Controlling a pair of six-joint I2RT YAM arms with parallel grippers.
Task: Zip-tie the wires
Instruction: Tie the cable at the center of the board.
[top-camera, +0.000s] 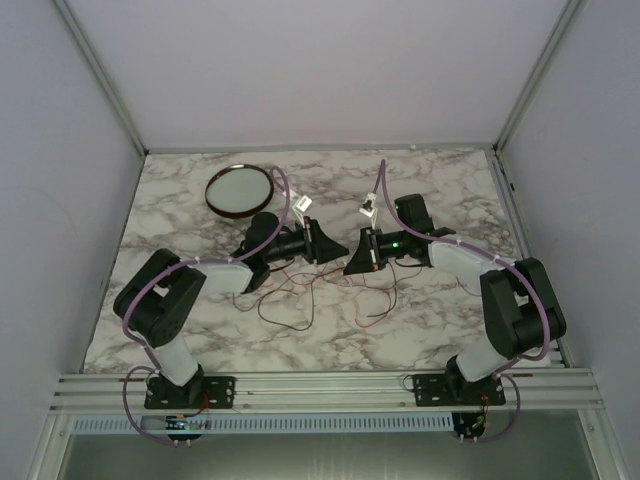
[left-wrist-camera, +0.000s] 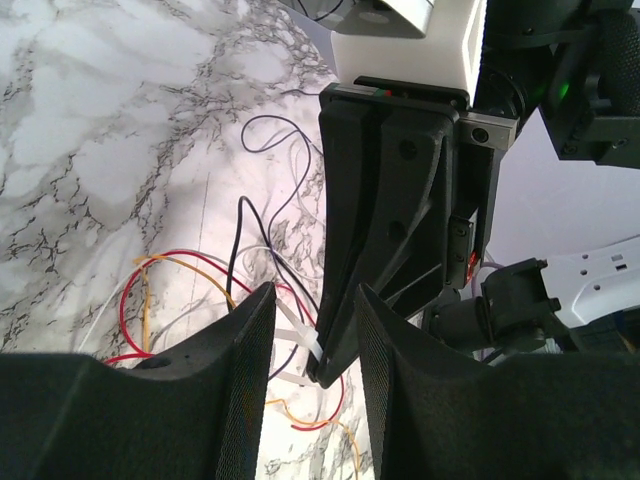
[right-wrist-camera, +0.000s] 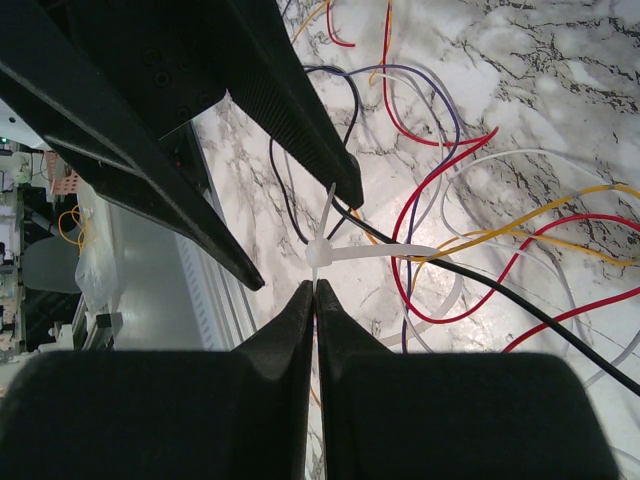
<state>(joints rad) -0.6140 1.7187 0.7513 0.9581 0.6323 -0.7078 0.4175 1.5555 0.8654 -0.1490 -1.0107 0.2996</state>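
Note:
The wires (top-camera: 300, 290) lie in a loose tangle of red, black, yellow, purple and white strands on the marble table between the arms; they also show in the left wrist view (left-wrist-camera: 232, 245) and the right wrist view (right-wrist-camera: 441, 261). A white zip tie (right-wrist-camera: 318, 252) loops around some strands, its head just off my right gripper's tips. My right gripper (right-wrist-camera: 314, 285) is shut on the zip tie's tail. My left gripper (left-wrist-camera: 315, 292) is open, with the right gripper's tips and the zip tie (left-wrist-camera: 304, 336) between its fingers. Both grippers meet at the table's middle, the left (top-camera: 325, 243) and the right (top-camera: 355, 262).
A round dark-rimmed dish (top-camera: 240, 190) sits at the back left of the table. Lilac cables loop along both arms. Grey walls close the table at the left, the right and the back.

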